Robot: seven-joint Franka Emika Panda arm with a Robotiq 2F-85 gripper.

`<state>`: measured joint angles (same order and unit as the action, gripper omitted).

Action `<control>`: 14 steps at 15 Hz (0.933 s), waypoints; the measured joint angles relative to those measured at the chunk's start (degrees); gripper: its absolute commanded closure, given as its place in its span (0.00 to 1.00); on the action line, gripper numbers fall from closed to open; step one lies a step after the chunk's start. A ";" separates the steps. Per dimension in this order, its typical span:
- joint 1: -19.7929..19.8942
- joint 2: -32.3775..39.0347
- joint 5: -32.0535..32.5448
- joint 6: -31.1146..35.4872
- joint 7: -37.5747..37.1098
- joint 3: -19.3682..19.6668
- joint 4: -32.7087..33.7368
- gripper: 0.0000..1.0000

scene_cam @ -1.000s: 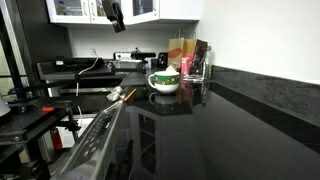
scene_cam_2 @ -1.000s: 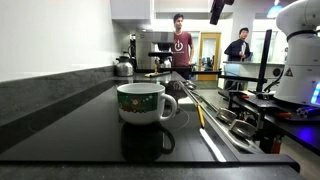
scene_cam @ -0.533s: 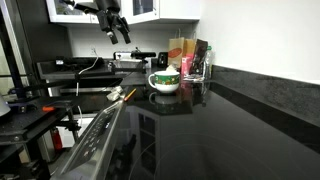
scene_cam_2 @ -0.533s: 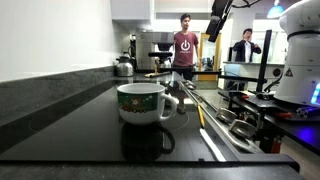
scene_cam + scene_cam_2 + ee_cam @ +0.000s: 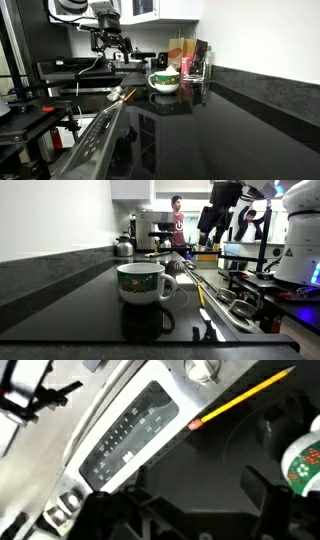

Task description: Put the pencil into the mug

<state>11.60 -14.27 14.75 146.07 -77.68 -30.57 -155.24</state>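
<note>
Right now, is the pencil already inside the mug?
No, in the wrist view the pencil lies flat beside the stove's control panel, clear of the mug at the right edge.

pencil [image 5: 243, 397] lies at counter [image 5: 220, 110] edge by stove panel [image 5: 125, 435]; mug [image 5: 164, 82] on counter nr it, not touching.
</note>
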 measured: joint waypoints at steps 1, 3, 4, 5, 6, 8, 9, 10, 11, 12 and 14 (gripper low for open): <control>-0.39 1.90 0.59 -1.18 -3.30 0.37 0.61 0.00; -2.26 6.07 0.60 -2.72 -8.49 2.32 2.00 0.00; -3.78 8.35 -0.02 -2.77 -10.50 4.03 2.78 0.00; -5.45 10.51 -1.09 -2.69 -11.87 5.95 3.58 0.00; -7.18 12.63 -2.89 -2.32 -12.66 7.98 4.45 0.00; -10.28 16.49 -8.13 -0.15 -12.72 11.76 5.84 0.00; -11.60 18.23 -11.19 1.60 -12.65 13.33 6.36 0.00; -12.73 19.80 -14.49 3.54 -12.55 14.60 6.83 0.00; -13.74 21.16 -18.22 5.53 -12.31 15.55 7.26 0.00; -14.48 22.23 -22.16 7.74 -11.77 16.05 7.50 0.00; -15.65 23.68 -31.00 12.63 -9.82 16.28 7.55 0.00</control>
<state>-4.05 9.41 -16.25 158.70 -87.49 -14.29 -147.69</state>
